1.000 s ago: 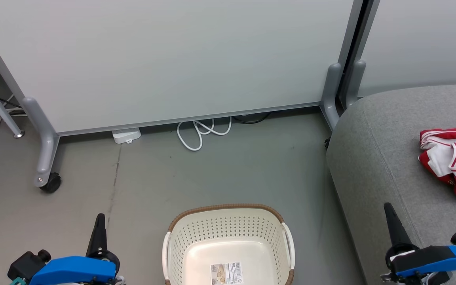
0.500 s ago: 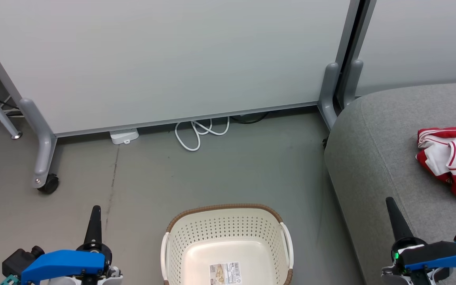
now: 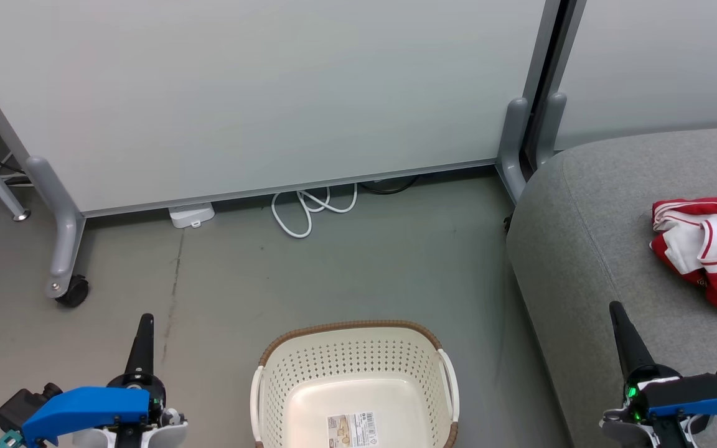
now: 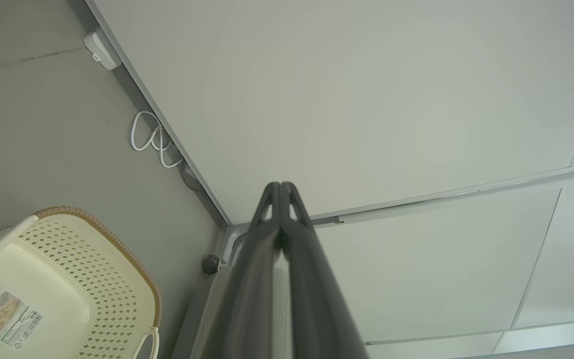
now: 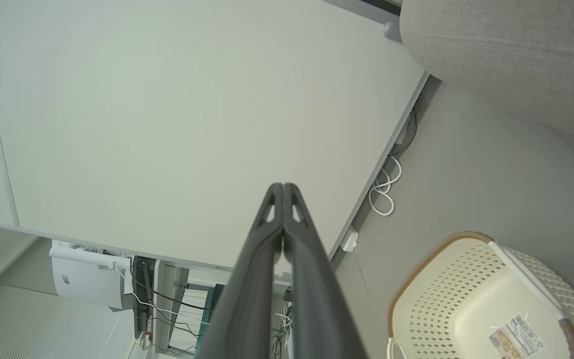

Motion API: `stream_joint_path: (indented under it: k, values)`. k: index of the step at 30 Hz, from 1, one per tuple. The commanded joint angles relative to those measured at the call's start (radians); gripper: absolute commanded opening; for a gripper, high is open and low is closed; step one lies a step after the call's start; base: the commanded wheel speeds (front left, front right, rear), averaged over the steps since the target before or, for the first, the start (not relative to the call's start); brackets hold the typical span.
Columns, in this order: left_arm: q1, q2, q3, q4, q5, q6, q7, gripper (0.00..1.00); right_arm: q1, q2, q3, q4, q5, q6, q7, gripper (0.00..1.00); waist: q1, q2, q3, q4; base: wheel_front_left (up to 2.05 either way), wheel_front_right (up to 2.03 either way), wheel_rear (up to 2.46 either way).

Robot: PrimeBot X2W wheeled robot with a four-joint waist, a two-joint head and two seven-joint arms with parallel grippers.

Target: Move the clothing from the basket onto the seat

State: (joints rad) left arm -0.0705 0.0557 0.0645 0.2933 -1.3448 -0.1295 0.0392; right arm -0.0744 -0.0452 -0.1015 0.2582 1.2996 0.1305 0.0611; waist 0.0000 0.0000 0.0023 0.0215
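Seen from the head camera looking down, an oval cream basket [image 3: 349, 326] with a perforated wall, a brown woven-look rim and white side handles stands on the grey floor [image 3: 346, 267] at the bottom centre. Its pale inner floor carries a barcode sticker [image 3: 353, 429]. To the right, a large light grey fabric seat [image 3: 589, 249] with a rounded corner and a stitched seam fills the right side. The clothing [image 3: 710, 249], bright red jersey fabric with white trim stripes, lies crumpled on the seat near the right edge, well apart from the basket and partly cut off by the frame. The left end effector [image 3: 145, 323] rises from the lower left over the floor, left of the basket, touching nothing. The left wrist camera shows its two long dark fingers pressed together with nothing between them. The right end effector [image 3: 615, 308] rises from the lower right over the seat, near the clothing but apart from it. The right wrist camera shows its fingers likewise pressed together and holding nothing. Behind the basket stands a pale partition panel [image 3: 259, 93] on grey legs, one with a black caster wheel [image 3: 74, 291]. A looped white cable [image 3: 309, 208] and a small white plug box [image 3: 191, 215] lie on the floor at the foot of the panel.
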Motion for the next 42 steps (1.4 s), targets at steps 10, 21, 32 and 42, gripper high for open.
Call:
stream_joint_path:
  k: [10, 21, 32, 42]
  values:
    - [-0.027, -0.001, 0.021, -0.022, -0.090, -0.002, 0.027, 0.00, -0.025, -0.007, -0.006, -0.011, 0.106, 0.000, 0.020, 0.00, 0.0000, 0.0000, 0.000, -0.006, 0.00, 0.00, 0.00]
    - [-0.035, -0.003, 0.035, -0.035, -0.164, -0.002, 0.048, 0.00, -0.031, -0.007, -0.010, -0.013, 0.193, 0.000, 0.035, 0.00, 0.0000, 0.0000, 0.000, -0.012, 0.00, 0.00, 0.00]
    - [-0.041, -0.005, 0.047, -0.046, -0.232, -0.002, 0.069, 0.00, -0.036, -0.007, -0.012, -0.014, 0.274, 0.000, 0.049, 0.00, 0.0000, 0.0000, 0.001, -0.018, 0.00, 0.00, 0.00]
    - [-0.043, -0.006, 0.053, -0.052, -0.268, -0.002, 0.079, 0.00, -0.039, -0.008, -0.014, -0.015, 0.314, 0.000, 0.056, 0.00, 0.0000, 0.0000, 0.001, -0.021, 0.00, 0.00, 0.00]
